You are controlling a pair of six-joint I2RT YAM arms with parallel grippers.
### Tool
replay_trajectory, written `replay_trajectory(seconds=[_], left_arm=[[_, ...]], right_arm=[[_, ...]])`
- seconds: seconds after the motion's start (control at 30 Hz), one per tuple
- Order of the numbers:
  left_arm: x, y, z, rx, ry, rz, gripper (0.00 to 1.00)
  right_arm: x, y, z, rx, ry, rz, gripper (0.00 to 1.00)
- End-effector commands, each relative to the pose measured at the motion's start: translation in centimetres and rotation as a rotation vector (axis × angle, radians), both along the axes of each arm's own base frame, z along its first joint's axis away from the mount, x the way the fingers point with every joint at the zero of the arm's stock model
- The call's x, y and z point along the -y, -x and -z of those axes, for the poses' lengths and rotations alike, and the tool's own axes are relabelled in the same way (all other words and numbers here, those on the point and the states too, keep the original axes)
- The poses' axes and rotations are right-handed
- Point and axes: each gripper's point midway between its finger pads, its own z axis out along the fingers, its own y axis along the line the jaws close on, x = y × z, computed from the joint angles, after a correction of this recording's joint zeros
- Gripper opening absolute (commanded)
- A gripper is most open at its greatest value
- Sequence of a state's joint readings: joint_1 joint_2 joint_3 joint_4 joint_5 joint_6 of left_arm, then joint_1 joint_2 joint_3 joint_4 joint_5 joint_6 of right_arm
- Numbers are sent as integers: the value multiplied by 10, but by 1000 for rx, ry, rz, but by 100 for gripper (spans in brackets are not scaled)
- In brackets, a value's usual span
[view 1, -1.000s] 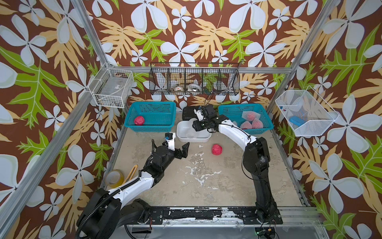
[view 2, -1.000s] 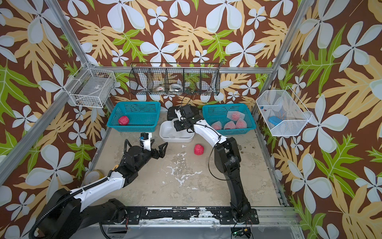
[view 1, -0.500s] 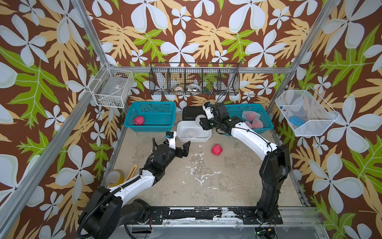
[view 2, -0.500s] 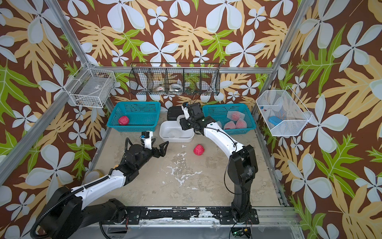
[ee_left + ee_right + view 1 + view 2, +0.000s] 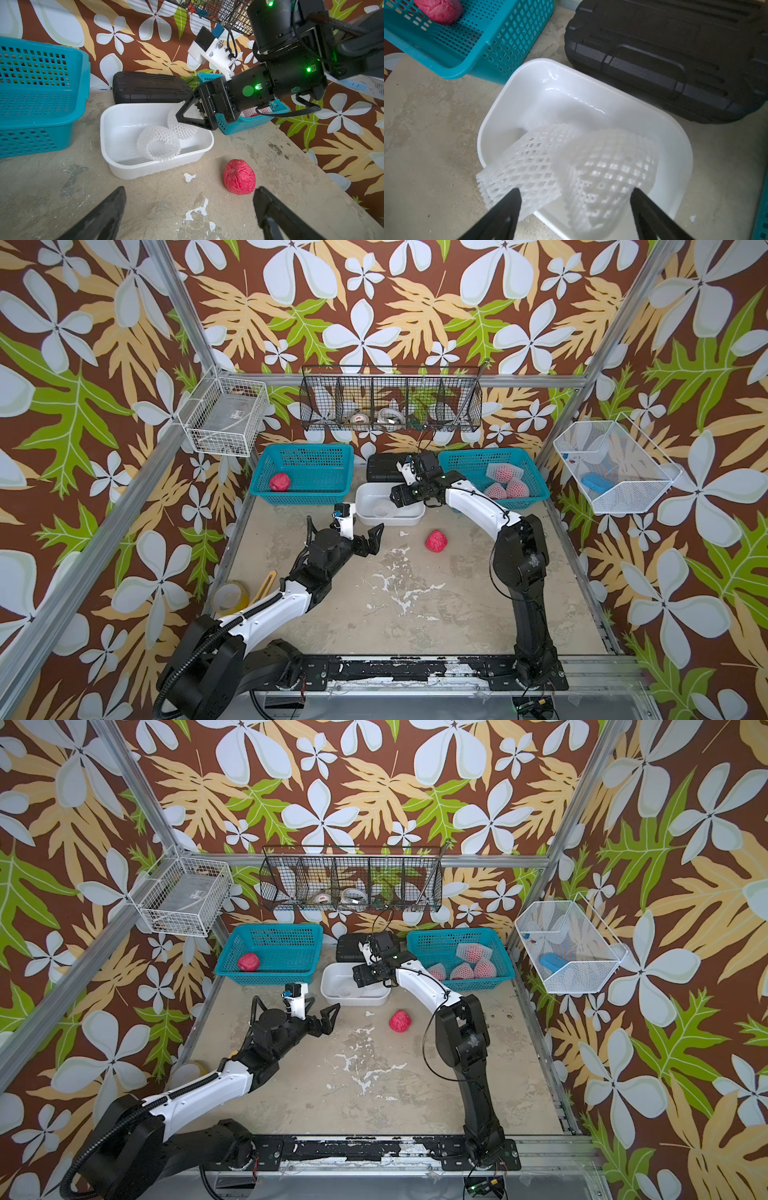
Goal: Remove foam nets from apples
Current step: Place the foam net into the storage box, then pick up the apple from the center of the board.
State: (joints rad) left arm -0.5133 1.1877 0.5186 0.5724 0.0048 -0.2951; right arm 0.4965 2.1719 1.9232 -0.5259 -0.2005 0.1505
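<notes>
We see two empty foam nets (image 5: 529, 164), soft white diamond-mesh tubes, lying in the glossy white plastic tub (image 5: 550, 68) beneath the right gripper (image 5: 575, 191), whose black jaws stand apart. The left gripper (image 5: 189, 189) also gapes, near a bare, wrinkled red apple (image 5: 239, 176) on the mottled tabletop (image 5: 62, 197). In the perforated teal basket (image 5: 482, 453) sit netted apples (image 5: 517, 488).

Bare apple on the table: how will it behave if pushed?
Probably rolls unevenly: the apple is rounded but lopsided, resting free on the flat table. Wrinkled skin likely gives decent grip. Looks solid, so probably not crushable.
</notes>
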Motion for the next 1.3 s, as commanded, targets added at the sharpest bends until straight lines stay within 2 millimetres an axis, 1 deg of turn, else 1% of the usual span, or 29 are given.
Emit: replay_trajectory(seconds=[0.0,0.07,0.1,0.13,0.17,0.2,0.23,0.27,0.3,0.33,0.37,0.4,0.43,0.5,0.53,0.6,0.63,0.67,0.7,0.73,0.77,0.8,0.87,1.0,1.1,1.2,1.27], left_arm=[[1,-1,-3,6,11,2,97],[3,-2,-3,3,16,9,97],[4,-2,-3,1,17,11,97],[5,-2,-4,1,18,14,96],[5,-3,-4,2,19,13,96],[5,-3,-5,5,20,13,96],[5,-3,-6,5,21,13,96],[5,-3,-6,4,21,15,96],[5,-3,-6,3,23,15,96],[6,-3,-5,1,22,17,96],[6,-3,-4,-2,21,17,96],[5,-2,-3,-5,21,16,96],[5,-2,-2,-5,20,16,96],[5,-2,-1,-10,21,16,96],[6,-2,-1,-10,21,18,96],[7,-2,-1,-11,22,23,96],[7,-2,-2,-9,23,25,96],[7,-2,-1,-10,22,26,96],[7,-2,-1,-11,21,25,96],[7,-2,-1,-10,20,25,96],[7,-2,0,-14,19,26,96],[7,-2,0,-14,18,26,95],[7,-2,1,-16,16,26,95],[9,-3,0,-17,21,30,96],[10,-4,-2,-15,20,38,95],[11,-3,-6,-14,16,40,95],[12,0,-11,-1,20,53,95]], right_arm=[[-2,13,-10,-3,-31,-41,100],[-7,21,-21,-12,-87,-78,100],[-6,23,-26,-14,-112,-71,95],[-6,25,-28,-7,-123,-71,84],[-3,25,-28,3,-117,-62,75],[0,24,-23,1,-97,-51,57],[3,24,-16,-8,-74,-44,30],[4,25,-9,-24,-59,-45,22],[4,26,-4,-37,-56,-53,24],[3,28,0,-52,-58,-57,29],[1,30,0,-56,-68,-61,43],[2,31,-2,-50,-80,-58,60],[2,31,-5,-40,-92,-55,62],[1,31,-10,-31,-108,-55,15],[2,30,-11,-28,-107,-46,0],[1,30,-14,-21,-112,-48,0],[-2,31,-19,-18,-123,-61,14],[-2,32,-22,-18,-130,-68,32],[-3,33,-26,-14,-134,-70,38],[-3,34,-30,-9,-138,-75,53],[-1,34,-36,4,-135,-75,86],[1,34,-40,17,-127,-67,100],[7,33,-48,46,-108,-54,100],[12,32,-50,58,-87,-39,100],[16,37,-66,79,-105,-26,100],[35,44,-82,147,-79,33,100],[57,56,-87,201,-61,95,100]])
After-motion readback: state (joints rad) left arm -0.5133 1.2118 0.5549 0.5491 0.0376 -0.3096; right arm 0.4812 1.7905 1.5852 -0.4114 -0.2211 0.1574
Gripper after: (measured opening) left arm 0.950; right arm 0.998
